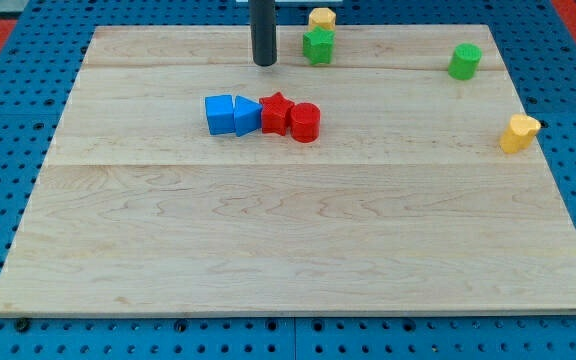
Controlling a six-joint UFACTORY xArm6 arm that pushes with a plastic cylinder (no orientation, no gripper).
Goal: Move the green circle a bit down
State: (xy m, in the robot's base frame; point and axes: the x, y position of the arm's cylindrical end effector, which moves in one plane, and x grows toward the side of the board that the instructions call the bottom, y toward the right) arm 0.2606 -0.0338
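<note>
Camera view: my tip point(265, 64) at upper centre of frame, resting on wooden bench point(288, 240), just left of green star block point(318, 46), not touching it. No jaws on this arm, rod only. Green circle point(464, 61) at upper right of frame, well apart from tip. Yellow block point(321, 18) at top edge, just above green star. Second yellow block point(518, 133) at right edge. Left of centre, row in contact: blue cube point(219, 114), blue triangle point(247, 115), red star point(276, 112), red cylinder point(305, 122).

No straight lane to green circle point(464, 61)

Green star point(318, 46) blocks my tip point(264, 64) rightward; below the circle, only the yellow block point(518, 133).
</note>
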